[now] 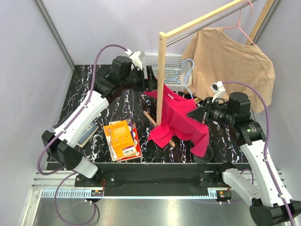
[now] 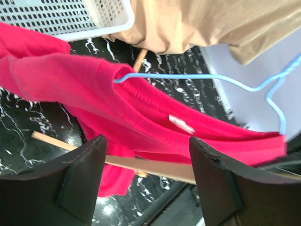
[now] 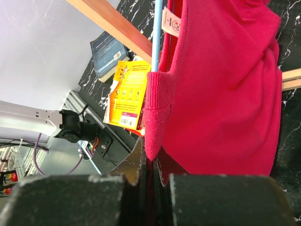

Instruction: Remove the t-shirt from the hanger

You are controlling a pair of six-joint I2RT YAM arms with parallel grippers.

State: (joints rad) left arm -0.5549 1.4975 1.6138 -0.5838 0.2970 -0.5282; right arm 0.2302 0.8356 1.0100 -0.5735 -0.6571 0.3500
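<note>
right jaws pinch the red t-shirt, left jaws gape wide, its white neck label unreadable

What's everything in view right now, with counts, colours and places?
red t-shirt: one, red, table centre, beside the rack post
blue hanger: one, light blue, inside the red t-shirt's collar
tan t-shirt: one, tan, hanging back right
pink hanger: one, pink, carrying the tan t-shirt
wooden rack: one, pale wood, post at centre
basket: one, white, back of table
booklet: one, orange, front left
book: one, dark blue, left of the booklet
table: one, black marbled
left gripper: one, black, open, facing the red t-shirt
right gripper: one, black, shut on the red t-shirt's edge
</note>
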